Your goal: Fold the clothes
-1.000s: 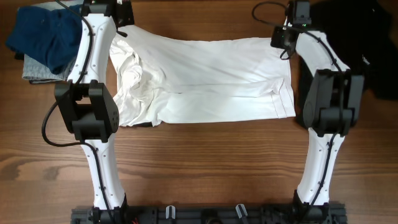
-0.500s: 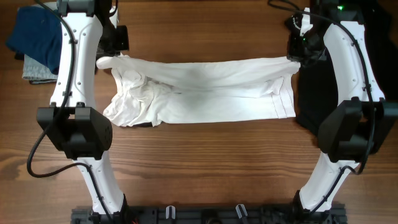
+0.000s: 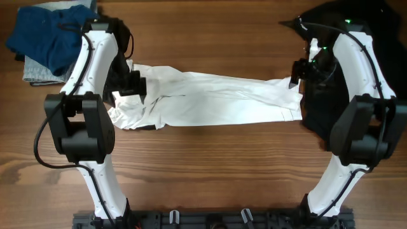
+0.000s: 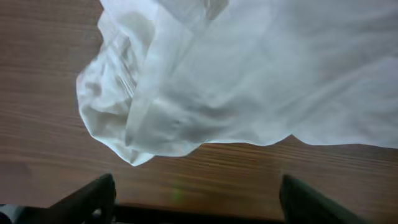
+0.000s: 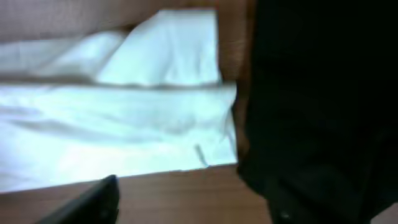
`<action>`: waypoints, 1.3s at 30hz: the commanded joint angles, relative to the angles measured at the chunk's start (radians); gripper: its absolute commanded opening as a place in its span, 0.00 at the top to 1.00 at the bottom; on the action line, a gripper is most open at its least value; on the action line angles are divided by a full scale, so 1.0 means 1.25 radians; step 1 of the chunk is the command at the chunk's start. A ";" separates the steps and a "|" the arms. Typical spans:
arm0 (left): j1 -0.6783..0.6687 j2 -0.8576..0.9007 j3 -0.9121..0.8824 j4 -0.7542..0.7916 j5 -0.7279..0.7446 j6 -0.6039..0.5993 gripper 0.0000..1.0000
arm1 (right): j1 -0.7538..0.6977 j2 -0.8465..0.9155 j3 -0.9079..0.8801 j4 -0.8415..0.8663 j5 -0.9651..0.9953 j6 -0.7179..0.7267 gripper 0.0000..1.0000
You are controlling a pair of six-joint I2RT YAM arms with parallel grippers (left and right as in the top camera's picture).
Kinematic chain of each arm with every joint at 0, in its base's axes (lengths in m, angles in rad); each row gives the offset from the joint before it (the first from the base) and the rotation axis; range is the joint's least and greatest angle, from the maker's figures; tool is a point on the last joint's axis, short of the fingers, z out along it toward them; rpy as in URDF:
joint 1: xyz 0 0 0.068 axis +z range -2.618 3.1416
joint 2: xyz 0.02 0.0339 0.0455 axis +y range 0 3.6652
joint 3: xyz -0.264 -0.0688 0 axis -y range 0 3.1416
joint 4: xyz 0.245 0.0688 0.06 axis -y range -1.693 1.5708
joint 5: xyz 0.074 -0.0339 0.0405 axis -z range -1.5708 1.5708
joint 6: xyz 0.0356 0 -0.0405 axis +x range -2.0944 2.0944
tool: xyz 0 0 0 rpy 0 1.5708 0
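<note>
Both tools stand open and hold nothing: the left tool (image 3: 135, 86) hovers over the bunched sleeve end of the white T-shirt (image 3: 216, 102), and the right tool (image 3: 299, 71) hangs above its hem end. The shirt lies on the table (image 3: 210, 172) as a long band stretched between them. The black garment (image 3: 316, 111) lies just outside the right tool, touching the hem. To do the next fold well, I judge, flatten the crumpled end under the left tool first, pinch both layers at the corners, and keep clear of the black cloth. Count: two tools, one white shirt, one black garment, one blue garment (image 3: 38, 32).
</note>
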 commanded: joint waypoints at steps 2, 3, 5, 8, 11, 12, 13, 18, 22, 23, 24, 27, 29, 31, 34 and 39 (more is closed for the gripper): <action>-0.011 -0.010 -0.013 0.022 0.006 -0.005 0.01 | -0.026 -0.002 -0.004 0.045 -0.045 -0.046 0.16; -0.011 -0.010 -0.013 0.030 0.006 -0.003 0.00 | -0.025 -0.002 -0.004 0.051 -0.055 -0.056 0.16; -0.011 -0.011 -0.013 0.049 0.006 0.002 0.00 | -0.025 -0.002 -0.004 0.065 -0.080 -0.069 0.14; -0.011 -0.026 -0.013 0.055 0.006 0.004 0.01 | -0.025 -0.002 -0.004 0.077 -0.119 -0.081 0.14; -0.011 -0.086 -0.013 0.076 0.007 -0.006 0.00 | -0.025 -0.002 -0.004 0.064 -0.119 -0.094 0.14; -0.011 -0.119 -0.013 0.090 0.010 -0.013 0.01 | -0.025 -0.002 -0.004 0.053 -0.121 -0.102 0.14; -0.011 -0.152 -0.013 0.100 0.009 -0.019 0.00 | -0.024 -0.002 -0.004 0.049 -0.121 -0.103 0.14; -0.011 -0.213 -0.014 0.134 0.010 -0.032 0.00 | -0.002 -0.002 -0.004 0.049 -0.160 -0.145 0.14; -0.011 -0.192 -0.014 0.187 0.024 -0.023 0.17 | 0.043 -0.002 -0.004 0.065 -0.166 -0.186 0.14; -0.011 -0.191 -0.014 0.197 0.025 -0.023 0.21 | 0.052 -0.002 -0.004 0.070 -0.181 -0.201 0.15; -0.011 -0.191 -0.014 0.205 0.024 -0.023 0.24 | 0.067 -0.002 -0.004 0.077 -0.210 -0.226 0.15; -0.010 -0.191 -0.014 0.217 0.020 -0.023 0.25 | 0.129 -0.001 -0.006 0.112 -0.216 -0.268 0.15; -0.010 -0.191 -0.014 0.219 0.002 -0.023 0.25 | 0.161 -0.001 -0.019 0.153 -0.216 -0.282 0.15; -0.008 -0.191 -0.014 0.219 -0.021 -0.023 0.23 | 0.205 -0.001 -0.054 0.229 -0.216 -0.290 0.15; 0.016 -0.191 -0.014 0.222 -0.021 -0.024 0.20 | 0.260 0.000 -0.115 0.383 -0.216 -0.290 0.15; 0.065 -0.191 -0.014 0.226 -0.018 -0.027 0.19 | 0.322 0.015 -0.181 0.549 -0.216 -0.292 0.21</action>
